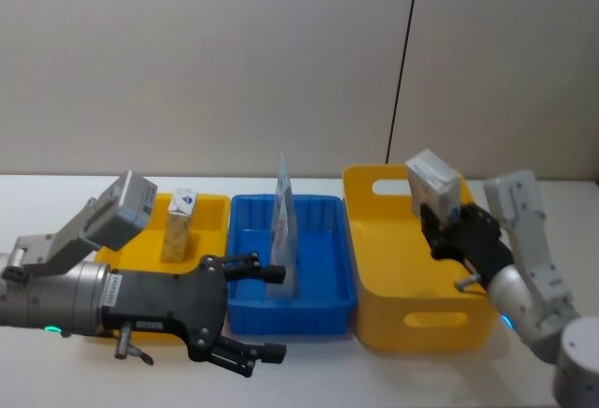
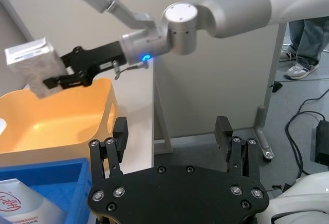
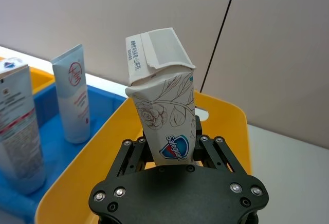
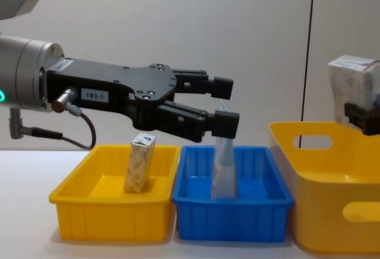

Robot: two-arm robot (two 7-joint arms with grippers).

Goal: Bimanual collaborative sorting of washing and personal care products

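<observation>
Right hand [image 1: 444, 227] pinching carton [image 1: 432, 182] above large yellow bin [image 1: 374, 286]; left hand [image 1: 265, 307] spread, tube [image 1: 284, 230] near fingertips.

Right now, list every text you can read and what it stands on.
"Safeguard": logo on the carton in the right gripper.
"183-1": white sticker on the left arm.
Carton's flap print and the tube's red logo: too small to read.

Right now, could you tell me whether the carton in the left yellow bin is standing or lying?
Standing, slightly tilted: the carton rests on its end in the left yellow bin.
</observation>
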